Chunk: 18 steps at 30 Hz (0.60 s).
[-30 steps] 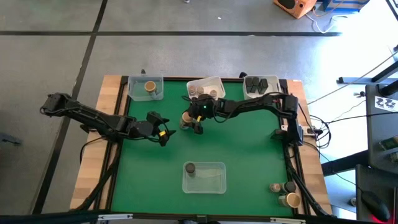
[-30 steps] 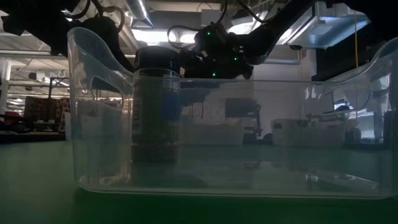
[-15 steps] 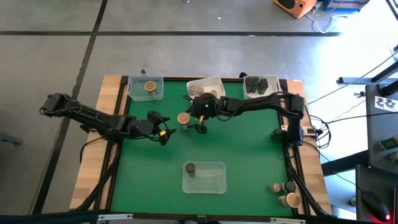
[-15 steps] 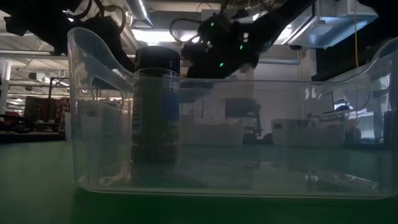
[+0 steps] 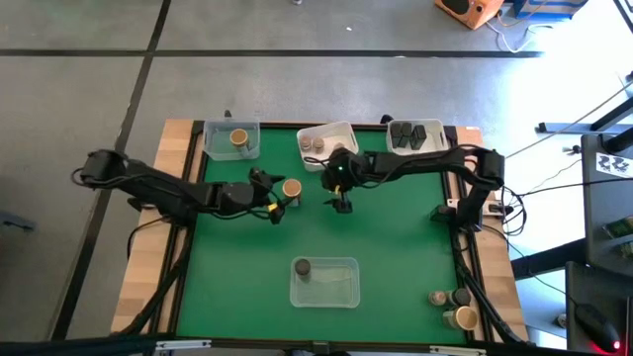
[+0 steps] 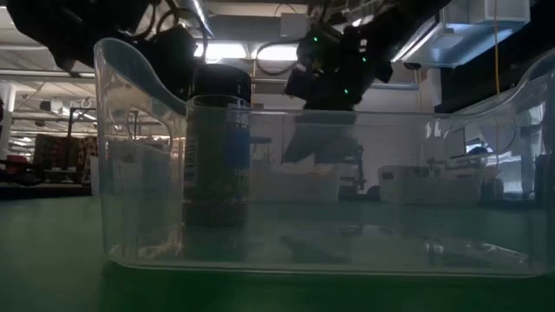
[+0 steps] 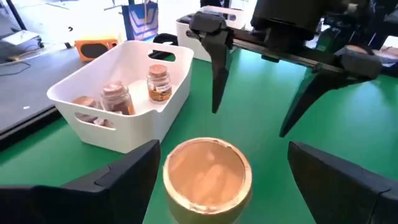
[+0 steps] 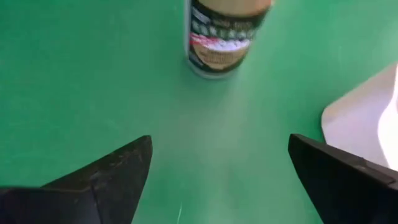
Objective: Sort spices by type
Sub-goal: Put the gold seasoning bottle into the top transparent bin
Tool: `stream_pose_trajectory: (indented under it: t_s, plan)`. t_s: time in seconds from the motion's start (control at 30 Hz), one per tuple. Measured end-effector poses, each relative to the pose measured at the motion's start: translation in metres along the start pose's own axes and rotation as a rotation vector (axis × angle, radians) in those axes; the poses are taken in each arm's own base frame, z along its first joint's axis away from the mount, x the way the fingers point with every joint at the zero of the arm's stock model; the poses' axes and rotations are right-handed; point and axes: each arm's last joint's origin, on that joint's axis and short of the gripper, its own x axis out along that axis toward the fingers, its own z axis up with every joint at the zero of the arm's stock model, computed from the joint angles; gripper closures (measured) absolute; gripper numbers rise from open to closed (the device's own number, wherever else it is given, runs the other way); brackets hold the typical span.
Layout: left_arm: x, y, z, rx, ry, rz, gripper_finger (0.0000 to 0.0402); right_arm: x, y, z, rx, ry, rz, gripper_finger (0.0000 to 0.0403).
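Tan-topped jar stands upright on the green mat, frame centre-left, set free for handover. Left gripper straddles it, fingers spread wide, not gripping. Right gripper, just right of it, is wide open and empty.

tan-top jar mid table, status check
Left claw open around tan-top jar. Right claw open, empty, beside it. Nothing in the way.

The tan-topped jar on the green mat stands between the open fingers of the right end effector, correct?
No. It is the left end effector whose open fingers flank the jar, as the left wrist view shows. The right end effector is beside it, apart.
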Motion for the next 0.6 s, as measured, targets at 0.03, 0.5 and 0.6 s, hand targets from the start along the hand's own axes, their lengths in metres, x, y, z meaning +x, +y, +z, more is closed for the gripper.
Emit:
stream_pose_trajectory:
  t_s: [0.03,0.5,0.6]
  plan:
    - [0.003,-0.001,-0.002,0.006,-0.001,0.001,0.0066,0.002,0.001,-0.004,0.009,-0.005,-0.012,0.0029]
    - [0.027,0.0,-0.024,0.013,0.068,0.017,0.0066,0.007,0.001,-0.009,0.005,-0.043,-0.039,0.0029]
    - [0.028,0.002,-0.023,0.005,0.063,0.025,0.0066,0.007,0.001,-0.007,-0.002,-0.058,-0.044,0.0029]
